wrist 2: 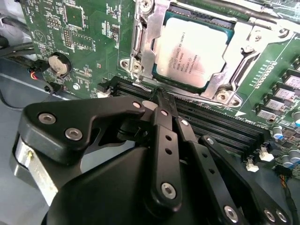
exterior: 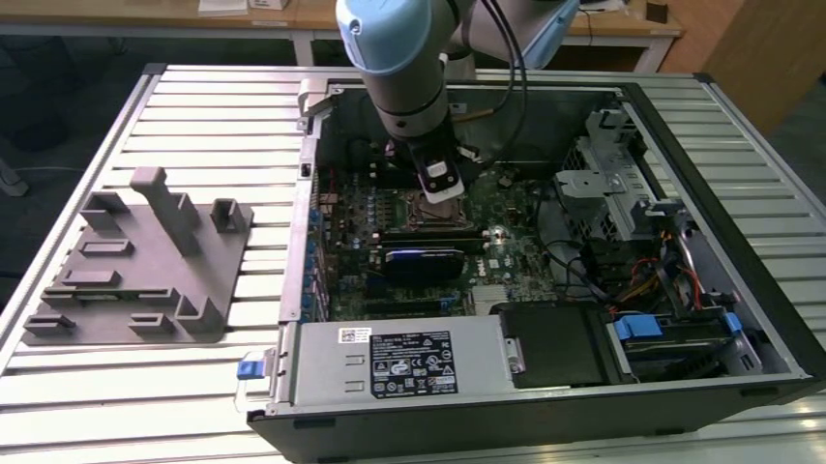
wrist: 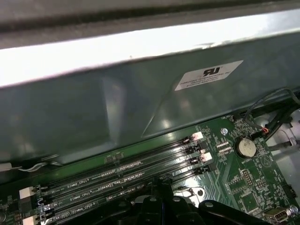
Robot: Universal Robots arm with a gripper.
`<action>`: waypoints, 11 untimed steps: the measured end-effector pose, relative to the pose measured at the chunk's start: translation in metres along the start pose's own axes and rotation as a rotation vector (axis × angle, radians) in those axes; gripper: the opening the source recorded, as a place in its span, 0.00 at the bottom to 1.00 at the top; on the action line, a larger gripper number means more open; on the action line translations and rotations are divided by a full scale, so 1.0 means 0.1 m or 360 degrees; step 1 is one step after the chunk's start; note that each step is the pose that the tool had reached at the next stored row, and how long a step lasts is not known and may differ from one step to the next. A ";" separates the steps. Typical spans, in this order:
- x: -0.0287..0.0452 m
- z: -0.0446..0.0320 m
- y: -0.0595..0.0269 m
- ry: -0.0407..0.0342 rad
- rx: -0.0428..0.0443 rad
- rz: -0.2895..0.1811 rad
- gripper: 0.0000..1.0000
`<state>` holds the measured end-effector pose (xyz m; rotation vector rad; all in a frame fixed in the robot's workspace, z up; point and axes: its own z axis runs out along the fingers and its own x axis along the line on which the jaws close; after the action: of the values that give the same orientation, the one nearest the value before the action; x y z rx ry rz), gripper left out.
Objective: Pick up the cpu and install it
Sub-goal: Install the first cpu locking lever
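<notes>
Inside the case [exterior: 620, 97], the cpu [wrist 2: 193, 51] is sitting flat in its socket [wrist 2: 140, 51]; the gripper [wrist 2: 163, 96] is hovering just beside it, fingers pinched together, holding nothing. It is looking light, stiff and fragile underneath, best pinched by its green edges.

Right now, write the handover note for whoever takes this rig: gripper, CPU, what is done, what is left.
Gripper: fingers pressed together, holding nothing, tips just short of the socket's near edge, above the black memory slots.
CPU: the small square chip with silvery-grey metal top lies flat in the metal-framed motherboard socket inside the open black computer case.
Done: chip picked up and placed in the socket, by how it lies.
Left: whether the retention frame is latched over it cannot be told; check seating. The grey parts fixture sits on the slatted table beside the case.
</notes>
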<state>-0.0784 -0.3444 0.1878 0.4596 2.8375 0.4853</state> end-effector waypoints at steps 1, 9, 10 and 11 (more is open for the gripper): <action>-0.001 -0.001 -0.003 0.0000 0.0000 0.0000 0.11; -0.009 -0.008 -0.024 0.0000 0.0000 0.0000 0.11; -0.010 -0.009 -0.026 0.0000 0.0000 0.0000 0.11; -0.010 -0.009 -0.027 0.0000 0.0000 0.0000 0.11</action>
<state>-0.0784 -0.3474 0.1878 0.4597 2.8375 0.4850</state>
